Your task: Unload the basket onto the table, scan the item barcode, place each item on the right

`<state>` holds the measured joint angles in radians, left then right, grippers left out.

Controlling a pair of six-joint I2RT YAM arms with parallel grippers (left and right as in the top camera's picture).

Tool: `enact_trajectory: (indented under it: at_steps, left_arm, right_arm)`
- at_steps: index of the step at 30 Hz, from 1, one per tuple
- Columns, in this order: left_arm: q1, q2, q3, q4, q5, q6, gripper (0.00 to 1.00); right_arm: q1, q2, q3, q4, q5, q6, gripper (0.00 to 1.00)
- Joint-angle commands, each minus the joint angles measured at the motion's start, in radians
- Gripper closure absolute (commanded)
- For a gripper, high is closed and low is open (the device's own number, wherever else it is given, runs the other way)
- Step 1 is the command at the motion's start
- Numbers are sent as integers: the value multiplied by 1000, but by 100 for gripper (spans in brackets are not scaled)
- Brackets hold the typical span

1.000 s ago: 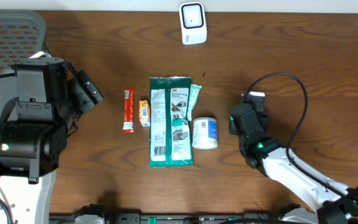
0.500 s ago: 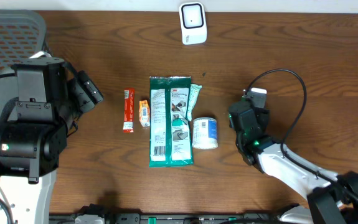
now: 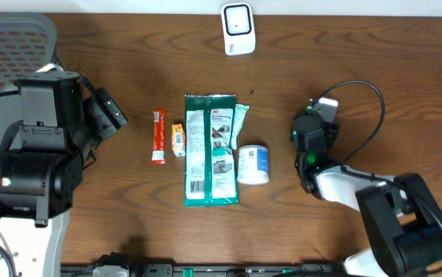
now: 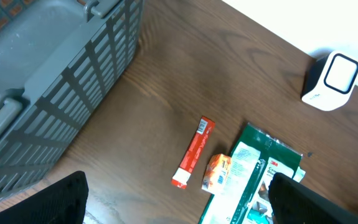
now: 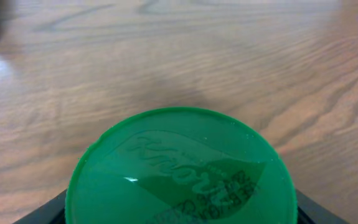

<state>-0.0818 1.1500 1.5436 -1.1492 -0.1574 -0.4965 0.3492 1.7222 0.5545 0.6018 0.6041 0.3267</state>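
Grey basket (image 4: 54, 74) far left. Left gripper (image 4: 175, 193) beside it, jaws spread wide, nothing between them. Mid-table I read a row: red stick (image 3: 157, 136), orange packet (image 3: 178, 140), green pack (image 3: 211, 150) lying long axis near-to-far, white tub (image 3: 253, 165). White scanner (image 3: 238, 28) sits at the far edge. On the right, just beyond the tub, the right gripper (image 5: 179, 214) clasps the Knorr jar (image 5: 179, 165), a finger at each side. The green lid faces my wrist camera, lettering running left to right. Body hidden, so I can't tell its long axis.
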Motion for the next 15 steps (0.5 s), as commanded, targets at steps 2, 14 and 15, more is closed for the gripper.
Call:
enact_trajectory:
  at_steps: [2, 14, 15]
  left_arm:
    - [4, 0, 12, -2, -12, 10, 10]
    - [4, 0, 11, -2, -12, 10, 10]
    - [4, 0, 12, -2, -12, 10, 10]
  right_arm:
    - [-39, 66, 8, 77, 31, -33, 61]
    - [-37, 75, 8, 84, 35, -127, 12]
    - [-32, 75, 8, 77, 35, -126, 9]
